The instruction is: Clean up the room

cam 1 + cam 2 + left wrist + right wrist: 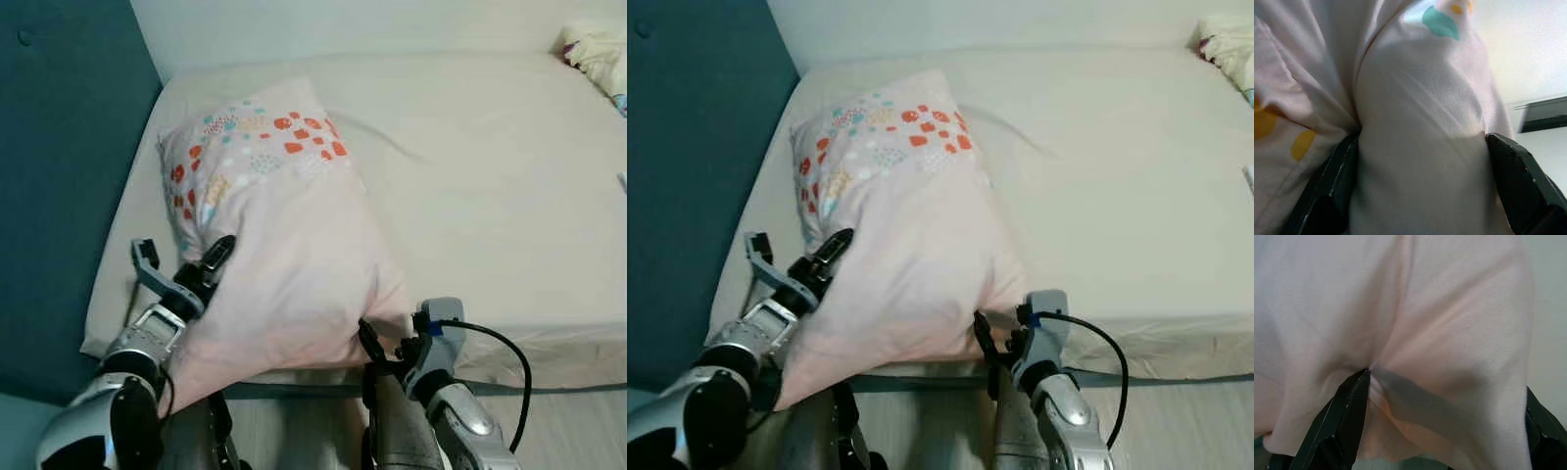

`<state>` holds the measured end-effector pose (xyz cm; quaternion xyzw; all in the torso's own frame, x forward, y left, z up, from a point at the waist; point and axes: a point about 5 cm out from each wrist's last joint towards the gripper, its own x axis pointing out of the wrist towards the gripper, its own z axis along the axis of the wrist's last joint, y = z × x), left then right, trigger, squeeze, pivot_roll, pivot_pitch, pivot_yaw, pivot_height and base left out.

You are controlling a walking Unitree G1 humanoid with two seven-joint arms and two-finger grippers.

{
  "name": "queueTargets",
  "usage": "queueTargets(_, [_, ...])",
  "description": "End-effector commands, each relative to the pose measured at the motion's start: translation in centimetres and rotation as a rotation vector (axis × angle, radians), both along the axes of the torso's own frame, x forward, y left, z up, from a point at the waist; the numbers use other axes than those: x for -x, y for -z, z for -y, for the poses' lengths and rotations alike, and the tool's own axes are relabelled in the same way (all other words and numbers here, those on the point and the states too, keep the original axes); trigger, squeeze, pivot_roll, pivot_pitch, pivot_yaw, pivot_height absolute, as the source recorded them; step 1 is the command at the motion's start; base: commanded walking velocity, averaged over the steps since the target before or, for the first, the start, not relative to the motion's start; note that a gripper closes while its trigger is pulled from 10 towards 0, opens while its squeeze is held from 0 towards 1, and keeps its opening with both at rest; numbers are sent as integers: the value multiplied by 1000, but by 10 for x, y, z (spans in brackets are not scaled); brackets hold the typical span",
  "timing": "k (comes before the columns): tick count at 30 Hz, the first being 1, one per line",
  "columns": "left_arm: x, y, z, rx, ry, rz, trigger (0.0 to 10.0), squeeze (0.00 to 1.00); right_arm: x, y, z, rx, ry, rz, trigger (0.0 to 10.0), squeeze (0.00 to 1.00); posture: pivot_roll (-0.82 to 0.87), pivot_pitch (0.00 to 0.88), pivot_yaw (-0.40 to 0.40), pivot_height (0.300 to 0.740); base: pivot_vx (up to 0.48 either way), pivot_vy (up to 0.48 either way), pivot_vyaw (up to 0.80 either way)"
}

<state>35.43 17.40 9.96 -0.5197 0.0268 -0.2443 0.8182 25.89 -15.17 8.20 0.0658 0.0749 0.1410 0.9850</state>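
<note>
Left eye view, pillow (284,235) lengthwise on bed (509,196), patterned end toward wall

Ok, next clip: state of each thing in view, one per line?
Pillow: lying on the bed's near left corner, overhanging the edge, pinched at its left side and near right corner.
Left gripper: shut on pillow.
Right gripper: shut on pillow.
Bed: bare sheet, slightly creased.
Bundled cloth: crumpled, far right corner.
</note>
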Motion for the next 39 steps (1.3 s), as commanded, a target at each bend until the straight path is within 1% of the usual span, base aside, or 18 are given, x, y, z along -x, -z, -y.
queueTargets(1, [7,11,25,25,118,-14,10000,1000,3,5,-3,-18,-11,-36,10000,0,-196,316,32,559,0,0,0])
queueTargets(6, [8,10,40,-35,171,16,10000,1000,1,5,-3,-17,-7,-39,10000,0,-192,311,31,559,0,0,0])
queueTargets(7, [9,12,48,-85,206,30,39,0,-1,4,-2,-17,-5,-39,10000,0,-191,307,32,559,0,0,0])
queueTargets(8, [12,13,59,-122,261,52,0,0,-2,3,-2,-18,-1,-39,10000,0,-188,304,32,559,0,0,0])
queueTargets(11, [14,14,67,-137,298,64,0,0,-4,1,-1,-18,3,-37,10000,0,-188,301,33,559,0,0,0])
queueTargets(14, [15,14,71,-157,311,69,0,0,-5,1,-1,-19,5,-35,10000,0,-187,297,33,559,0,0,0])
queueTargets(17, [9,10,73,-234,282,73,0,0,-9,-1,-2,-20,8,-29,10000,0,-182,289,37,559,0,0,0])
queueTargets(19, [9,10,73,-234,282,73,0,0,-9,-1,-2,-20,8,-29,10000,0,-182,289,37,559,0,0,0])
queueTargets(21, [-1,2,64,-376,198,70,0,0,-11,-2,-3,-23,10,-24,10000,0,-173,278,42,559,0,0,0])
queueTargets(22, [-1,2,64,-376,198,70,0,0,-11,-2,-3,-23,10,-24,10000,0,-173,278,42,559,0,0,0])
queueTargets(24, [-18,-20,52,-560,72,120,0,0,-14,-3,-4,-24,11,-18,10000,0,-168,271,43,559,0,0,0])
queueTargets(25, [-24,-29,48,-608,29,142,0,0,-15,-4,-4,-25,11,-16,10000,0,-168,271,43,559,0,0,0])
queueTargets(26, [-24,-29,48,-608,29,142,0,0,-15,-4,-4,-25,11,-16,10000,0,-168,271,43,559,0,0,0])
queueTargets(29, [-47,-90,44,-912,-115,337,0,0,-19,-7,-6,-29,14,-2,10000,0,-160,253,47,559,0,0,0])
queueTargets(31, [-47,-90,44,-912,-115,337,0,0,-19,-7,-6,-29,14,-2,10000,0,-160,253,47,559,0,0,0])
queueTargets(32, [-52,-104,42,-988,-163,374,0,0,-20,-8,-6,-30,14,1,10000,0,-163,248,49,559,0,0,0])
queueTargets(34, [-58,-126,36,-1054,-232,415,0,0,-21,-10,-7,-33,16,10,10000,0,-164,243,53,559,0,0,0])
queueTargets(39, [-61,-133,19,-1170,-307,387,0,0,-21,-11,-6,-35,21,18,10000,0,-168,244,59,559,0,0,0])
